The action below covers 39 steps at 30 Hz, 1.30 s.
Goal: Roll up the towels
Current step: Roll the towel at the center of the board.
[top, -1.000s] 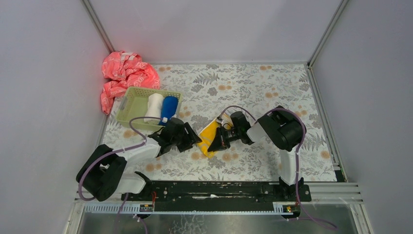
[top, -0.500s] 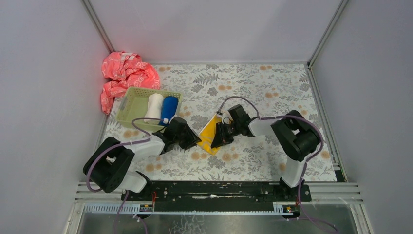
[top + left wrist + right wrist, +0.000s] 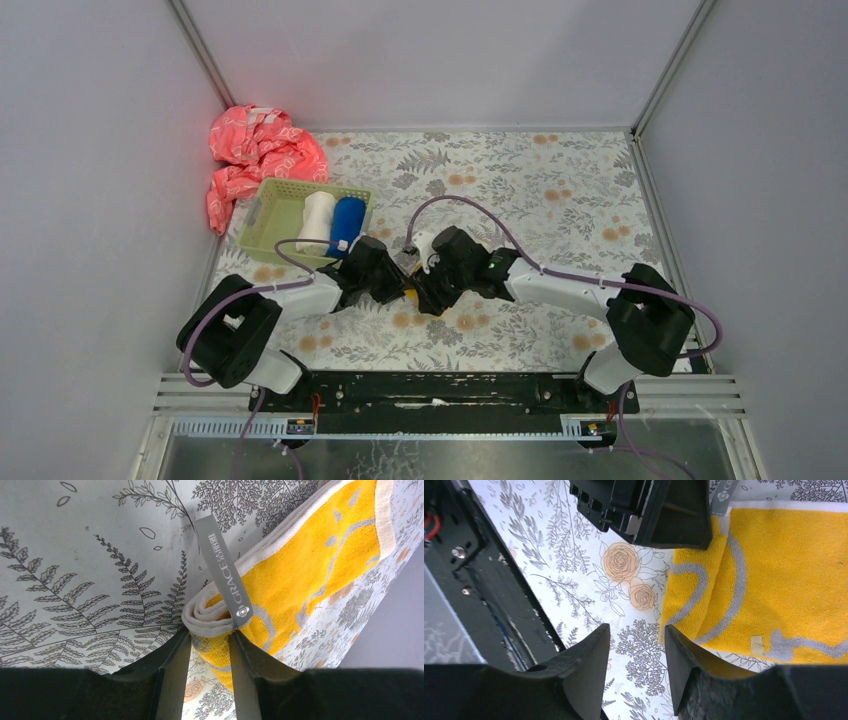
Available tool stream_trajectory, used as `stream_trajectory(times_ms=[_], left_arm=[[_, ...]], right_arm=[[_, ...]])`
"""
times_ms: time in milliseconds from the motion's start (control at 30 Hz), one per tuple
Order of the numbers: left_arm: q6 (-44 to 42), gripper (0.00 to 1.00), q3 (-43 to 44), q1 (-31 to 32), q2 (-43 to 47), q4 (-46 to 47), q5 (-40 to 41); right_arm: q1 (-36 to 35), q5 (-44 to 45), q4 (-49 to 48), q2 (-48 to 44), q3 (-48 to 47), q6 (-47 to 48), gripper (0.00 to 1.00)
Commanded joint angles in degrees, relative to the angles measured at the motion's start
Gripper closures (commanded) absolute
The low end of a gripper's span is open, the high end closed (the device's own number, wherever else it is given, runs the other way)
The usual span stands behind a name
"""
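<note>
The yellow-orange towel [image 3: 310, 570] lies on the floral tablecloth, one end rolled into a small coil. My left gripper [image 3: 207, 632] is shut on that rolled end, and a grey label [image 3: 222, 575] sticks out of it. From above only a sliver of this towel [image 3: 411, 294] shows between the left gripper [image 3: 385, 275] and the right gripper [image 3: 430, 290]. The right gripper [image 3: 636, 627] stands open over bare cloth, at the towel's [image 3: 784, 580] near corner. A cream-white towel [image 3: 318, 220] and a royal blue towel [image 3: 347, 222] lie rolled in the basket.
The pale green basket [image 3: 270, 205] stands at the left of the table. A crumpled pink-red patterned cloth [image 3: 255, 160] lies behind it in the corner. The left gripper's black body [image 3: 649, 510] fills the top of the right wrist view. Grey walls enclose the table.
The right gripper has opened, risen and turned, staying beside the left gripper. The left jaws have narrowed onto the rolled end. The towel is now almost covered from above.
</note>
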State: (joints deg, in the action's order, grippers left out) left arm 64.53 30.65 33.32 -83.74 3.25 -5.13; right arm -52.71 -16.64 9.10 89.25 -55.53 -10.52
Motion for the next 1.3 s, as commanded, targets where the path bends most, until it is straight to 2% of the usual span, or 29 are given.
stream_trajectory(times_ms=[0,300,567,700,800,900,1033,1133,1267], left_arm=[[-1.4,0.66,-1.4,-0.4,-2.6,-6.3,3.1],[-1.9,0.67,-1.1,-0.3,-2.9,-6.7,3.2],[-2.4,0.66,-0.5,-0.3,-3.2,-7.4,3.1],[-2.6,0.66,-0.1,-0.3,-2.3,-8.4,3.5],[-2.9,0.66,0.4,-0.4,-0.9,-9.9,4.1],[-3.1,0.65,0.8,-0.4,1.4,-11.6,4.9],[-3.1,0.60,1.2,-0.4,5.6,-13.7,5.4],[-3.4,0.57,1.8,-0.4,9.3,-16.2,6.7],[-4.4,0.46,3.0,-0.4,13.2,-20.2,8.3]], right_arm=[[-2.9,8.7,0.2,1.0,-0.4,5.7,0.48],[-4.5,14.8,-0.5,7.9,-0.8,8.8,0.44],[-7.2,20.6,3.4,13.7,-1.4,10.7,0.44],[-9.1,24.7,5.4,16.0,-1.8,10.6,0.54],[-9.3,24.2,5.3,16.6,-1.7,9.7,0.63],[-9.1,17.9,3.4,15.7,-1.2,8.6,0.75],[-5.8,4.5,-1.7,12.9,1.0,4.2,0.92],[-1.2,-7.6,-7.3,11.8,3.4,-0.1,0.96],[4.6,-22.4,-17.2,12.9,6.2,-8.6,0.97]])
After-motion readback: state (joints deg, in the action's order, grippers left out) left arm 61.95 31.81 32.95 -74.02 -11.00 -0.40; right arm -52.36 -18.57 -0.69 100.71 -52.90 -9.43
